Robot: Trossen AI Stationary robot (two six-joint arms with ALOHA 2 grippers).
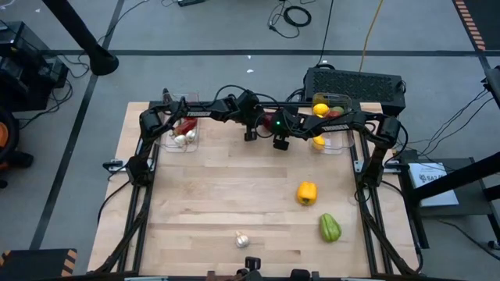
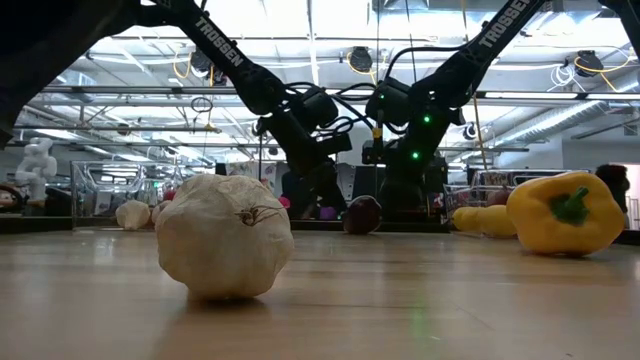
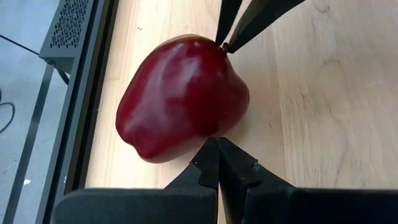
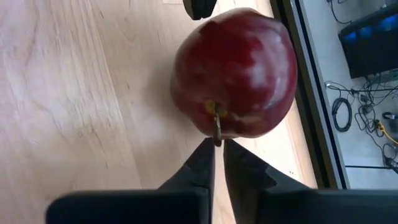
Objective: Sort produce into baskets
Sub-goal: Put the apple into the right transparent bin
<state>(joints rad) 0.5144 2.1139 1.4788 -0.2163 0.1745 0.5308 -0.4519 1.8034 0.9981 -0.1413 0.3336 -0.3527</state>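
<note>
Pale wooden tabletop (image 1: 234, 187) fills the high view, and both arms are folded in along its far edge. Left gripper (image 1: 250, 134) and right gripper (image 1: 281, 143) hang side by side near the middle of that edge, with a dark red apple (image 1: 268, 121) just behind them. One clear basket (image 1: 181, 134) sits at the far left holding red and white pieces; the other basket (image 1: 332, 133) at the far right holds a lemon (image 1: 320, 109) among others. Out on the open wood lie a yellow pepper (image 1: 307, 193), a green pepper (image 1: 330, 228) nearer the front, and a garlic bulb (image 1: 242, 240) well apart at the front edge.

Down at table height, the garlic (image 2: 224, 236) looms large up close, the yellow pepper (image 2: 566, 212) sits to the right, and the apple (image 2: 362, 214) rests far back beneath the two arms.

Over to the left wrist: the apple (image 3: 180, 96) lies on the wood by the table's edge rail, and this arm's fingers (image 3: 208, 165) are pressed together just beside it, gripping nothing.

Right wrist now: the apple (image 4: 235, 71), stem toward the camera, and the fingers (image 4: 202, 165) nearly together with a thin gap, the stem at their tips, not clearly pinched.
</note>
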